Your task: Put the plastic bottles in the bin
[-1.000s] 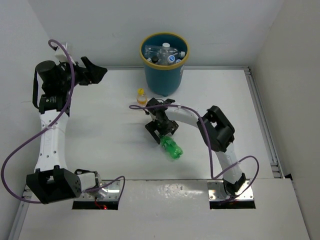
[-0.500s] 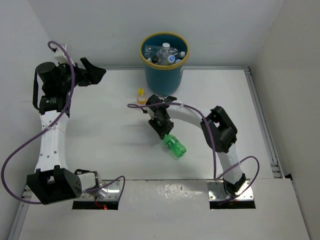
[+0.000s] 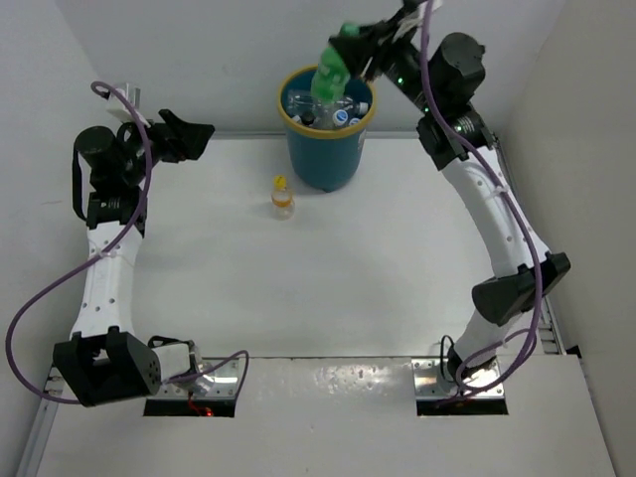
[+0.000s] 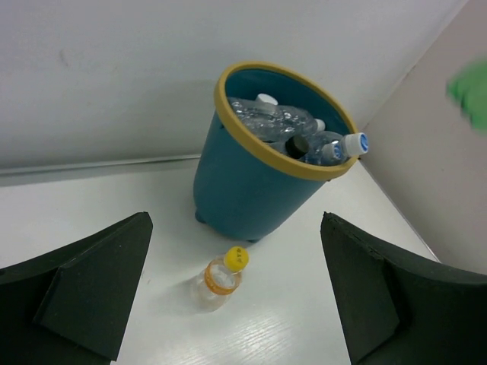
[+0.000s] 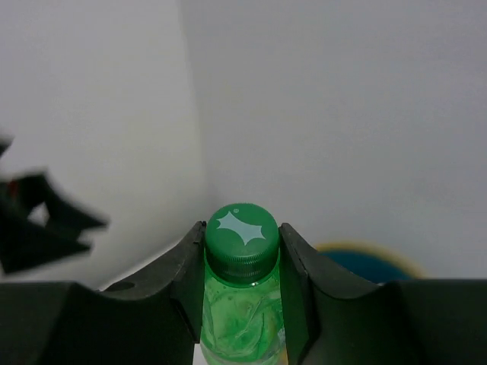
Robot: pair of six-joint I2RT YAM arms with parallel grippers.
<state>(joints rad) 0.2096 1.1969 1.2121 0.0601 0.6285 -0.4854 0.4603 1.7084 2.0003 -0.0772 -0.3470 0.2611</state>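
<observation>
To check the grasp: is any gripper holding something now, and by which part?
The right gripper holds the green bottle at its cap and neck. The left gripper is open and empty.

No words, brand names or numbers legible in any view. One sign only: a white jagged star-burst mark printed on top of the green cap (image 5: 237,232) of the green bottle (image 5: 242,323), right wrist view. White cap (image 4: 355,143) of a clear bottle (image 4: 329,149) lying at the rim of the bin (image 4: 228,182): blue mark on its face, too small to read. Top view, inside the bin: same kind of blue-marked cap, not readable
</observation>
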